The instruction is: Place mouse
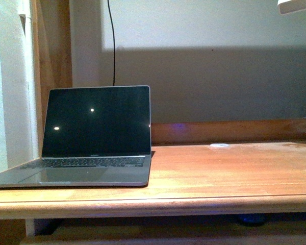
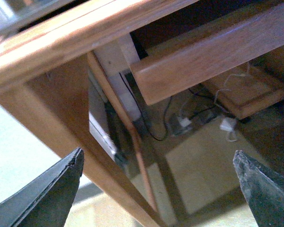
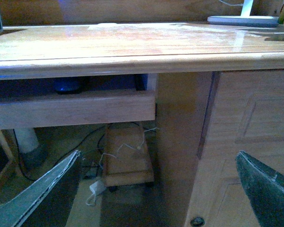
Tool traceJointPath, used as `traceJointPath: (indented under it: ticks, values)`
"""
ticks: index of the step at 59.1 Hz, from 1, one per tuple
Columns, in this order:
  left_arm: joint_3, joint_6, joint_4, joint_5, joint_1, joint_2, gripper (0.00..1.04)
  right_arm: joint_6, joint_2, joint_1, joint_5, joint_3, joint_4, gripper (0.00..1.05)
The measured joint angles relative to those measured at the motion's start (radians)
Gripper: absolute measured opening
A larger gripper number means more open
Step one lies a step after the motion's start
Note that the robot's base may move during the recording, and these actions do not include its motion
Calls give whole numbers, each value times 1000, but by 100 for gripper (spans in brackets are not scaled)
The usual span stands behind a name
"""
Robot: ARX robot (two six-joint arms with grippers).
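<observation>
Wooden desk [image 1: 219, 173] holds your laptop [image 1: 94, 132] at left; mouse [image 1: 252, 219], dim, seems tucked under the top. Left wrist: left gripper [image 2: 156, 189] fingers wide apart below the desk. Right wrist: right gripper [image 3: 156, 194] fingers apart too, mouse [image 3: 68, 86] on pull-out shelf [image 3: 71, 109].

1. The desk [image 1: 219, 173] is warm orange-brown wood, grain-streaked.
2. The laptop [image 1: 94, 130] at my eleven o'clock: silver-grey body, black screen (two white glints).
3. The disc [image 1: 219, 146] at my one o'clock: white.
4. The mouse [image 3: 68, 86]: dark, bluish.
</observation>
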Motion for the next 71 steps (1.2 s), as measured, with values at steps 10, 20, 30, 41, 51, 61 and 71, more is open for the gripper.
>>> traceJointPath:
  ticks: [10, 20, 30, 41, 51, 61, 71]
  values:
    - [114, 346, 256, 37, -39, 332, 97, 0, 0, 0, 0, 0, 0, 97]
    - [190, 540, 342, 85, -56, 472, 97, 0, 0, 0, 0, 0, 0, 97]
    - [274, 664, 380, 100, -56, 556, 97, 0, 0, 0, 0, 0, 0, 97]
    - [356, 742, 326, 119, -42, 623, 97, 0, 0, 0, 0, 0, 0, 97]
    - [422, 791, 248, 154, -40, 664, 97, 0, 0, 0, 0, 0, 0, 97]
    - [456, 782, 57, 150, -67, 616, 97, 0, 0, 0, 0, 0, 0, 97]
    - [455, 691, -314, 178, -90, 459, 97, 0, 0, 0, 0, 0, 0, 97]
